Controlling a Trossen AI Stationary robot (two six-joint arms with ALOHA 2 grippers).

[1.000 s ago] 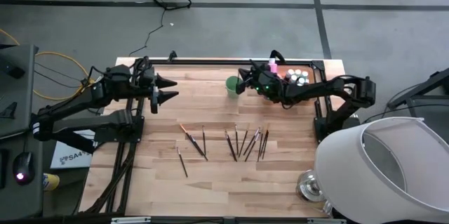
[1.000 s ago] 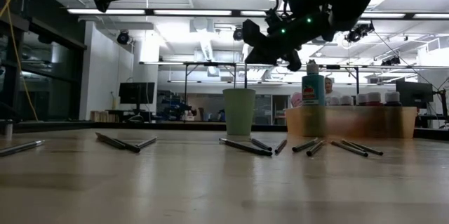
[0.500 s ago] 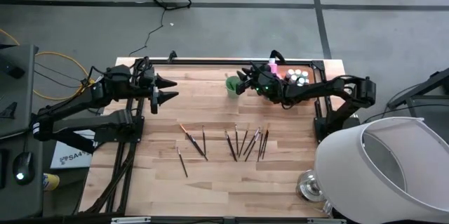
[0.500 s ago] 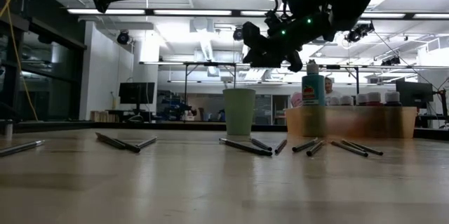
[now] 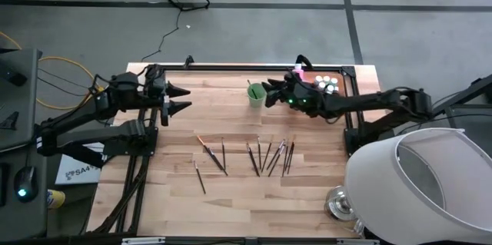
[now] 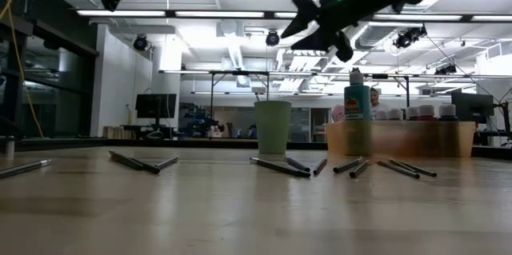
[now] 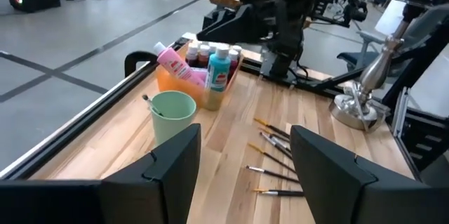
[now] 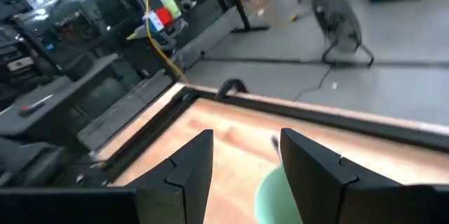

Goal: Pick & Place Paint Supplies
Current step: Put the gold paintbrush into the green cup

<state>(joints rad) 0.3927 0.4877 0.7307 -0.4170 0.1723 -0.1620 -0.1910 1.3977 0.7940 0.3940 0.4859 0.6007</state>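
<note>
Lying loose on the near half of the wooden table (image 5: pixel 231 191), the thin dark brushes (image 5: pixel 261 157) spread in a ragged row, with one at 9 o'clock of the rest (image 6: pixel 20 167) out by itself in the low view; none of them touches either gripper. Beyond them stands the light green cup (image 5: pixel 255 94), upright, with a single brush (image 7: pixel 148 102) leaning inside it, its tip above the rim. At 3 o'clock from the cup, against the far edge of the table, sits the orange tray (image 7: pixel 184 82), which holds the small pale-capped paint bottles (image 5: pixel 328 84), a pink bottle (image 7: pixel 175 64) lying tilted, and a teal bottle (image 7: pixel 218 69) standing upright. The right gripper (image 5: pixel 270 94) hangs in the air just at 3 o'clock of the cup and above its rim; its jaws stand parted and hold nothing, and in the right wrist view the cup's rim (image 8: pixel 277 189) lies below and between the two fingers (image 8: pixel 186 164), apart from both. The left gripper (image 5: pixel 183 98) hovers high over the table's 9 o'clock side, well apart from every paint supply, its jaws wide and empty, pointing across toward the cup and tray.
</note>
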